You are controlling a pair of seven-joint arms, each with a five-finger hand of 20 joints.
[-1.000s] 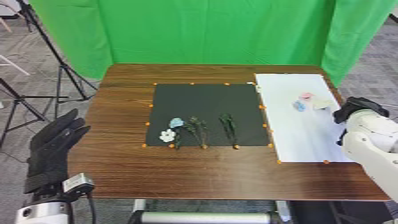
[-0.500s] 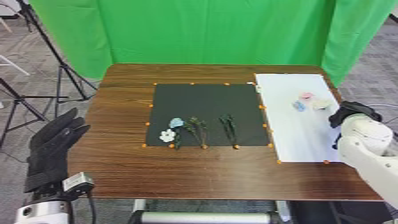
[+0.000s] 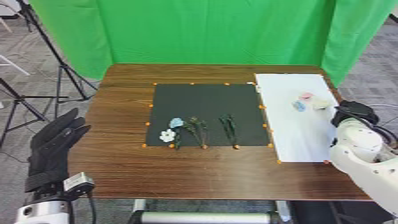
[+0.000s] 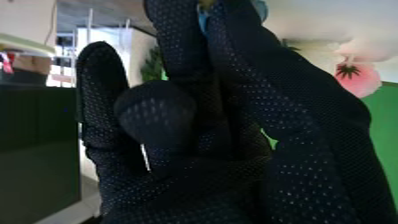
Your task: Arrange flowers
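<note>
On the black mat (image 3: 187, 95) lie a white flower (image 3: 167, 135), a light blue flower (image 3: 176, 122) and green stems (image 3: 229, 129). The white sheet holds a pink flower (image 3: 306, 95), a blue one (image 3: 298, 106) and a cream one (image 3: 321, 104). My right hand (image 3: 354, 111) is at the sheet's right edge, beside these flowers. In the right wrist view, that hand (image 4: 204, 165) has its fingers curled; a bit of blue flower (image 4: 259, 9) appears behind the fingertips, with a pink flower (image 4: 357, 82) farther off. My left hand (image 3: 58, 142) stays open left of the table.
The white sheet (image 3: 298, 142) covers the right side of the brown table (image 3: 178, 175). Small orange markers line the mat and sheet. A green curtain (image 3: 204, 30) hangs behind the table, and a black tripod (image 3: 67, 70) stands at the left.
The right hand has turned and shifted slightly at the sheet's right edge, and its forearm has swung. The left hand and the flowers have stayed in place.
</note>
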